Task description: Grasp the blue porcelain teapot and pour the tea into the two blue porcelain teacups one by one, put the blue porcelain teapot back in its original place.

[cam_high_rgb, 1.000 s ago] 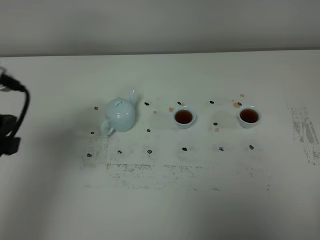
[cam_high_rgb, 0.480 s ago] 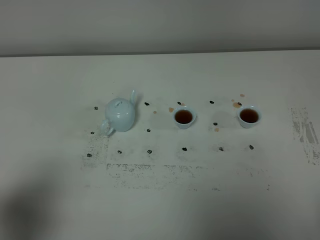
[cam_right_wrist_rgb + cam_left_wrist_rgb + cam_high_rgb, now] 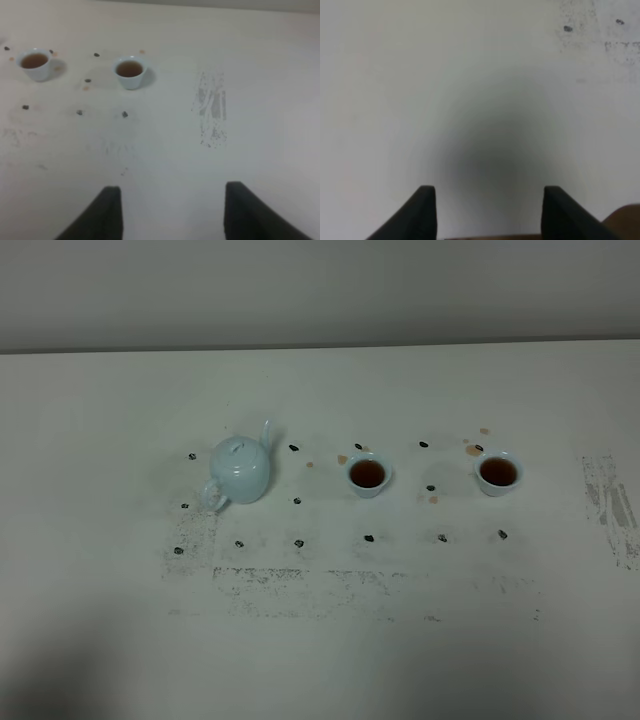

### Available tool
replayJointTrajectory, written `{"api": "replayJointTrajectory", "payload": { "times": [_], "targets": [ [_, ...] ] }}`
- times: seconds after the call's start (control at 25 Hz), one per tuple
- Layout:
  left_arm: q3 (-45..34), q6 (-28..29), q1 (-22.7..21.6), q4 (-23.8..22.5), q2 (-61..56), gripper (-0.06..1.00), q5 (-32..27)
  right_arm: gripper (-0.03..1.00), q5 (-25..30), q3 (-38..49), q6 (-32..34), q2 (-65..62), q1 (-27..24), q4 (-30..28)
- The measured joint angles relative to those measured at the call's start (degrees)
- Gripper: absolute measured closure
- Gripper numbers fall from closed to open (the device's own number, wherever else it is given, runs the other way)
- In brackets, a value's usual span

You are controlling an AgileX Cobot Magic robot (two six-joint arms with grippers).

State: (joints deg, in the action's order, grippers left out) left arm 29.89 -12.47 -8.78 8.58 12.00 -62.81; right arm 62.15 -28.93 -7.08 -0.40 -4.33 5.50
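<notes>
Meanwhile, both tools (image 3: pixel 485 210) (image 3: pixel 170 212) hang released over bare table (image 3: pixel 320 660), well apart from teapot (image 3: pixel 241 470) and 2 teacups (image 3: pixel 368 475) (image 3: pixel 498 473).

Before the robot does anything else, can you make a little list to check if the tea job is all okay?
1. Pale blue glazed teapot upright on the white table: ok.
2. Nearer small pale blue cup holds reddish-brown tea: ok.
3. Farther small blue cup holds tea: ok.
4. Table free of spills: not ok, small brownish spots beside the cups.
5. Left tool empty and clear of the teapot: ok.
6. Right tool empty: ok.
</notes>
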Motion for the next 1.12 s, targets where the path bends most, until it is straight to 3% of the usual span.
{"api": "replayJointTrajectory", "payload": {
  "times": [0.36,0.6,1.12],
  "targets": [
    [-0.61,0.00,0.09,0.83,-6.15,0.49,0.55,0.49,0.00,0.00,0.00,0.00,0.00,0.00],
    [-0.63,-0.05,4.17,1.04,-7.92,0.49,0.55,0.49,0.00,0.00,0.00,0.00,0.00,0.00],
    [-0.69,-0.16,7.49,1.10,-12.32,0.49,0.55,0.49,0.00,0.00,0.00,0.00,0.00,0.00]
  ]
}}
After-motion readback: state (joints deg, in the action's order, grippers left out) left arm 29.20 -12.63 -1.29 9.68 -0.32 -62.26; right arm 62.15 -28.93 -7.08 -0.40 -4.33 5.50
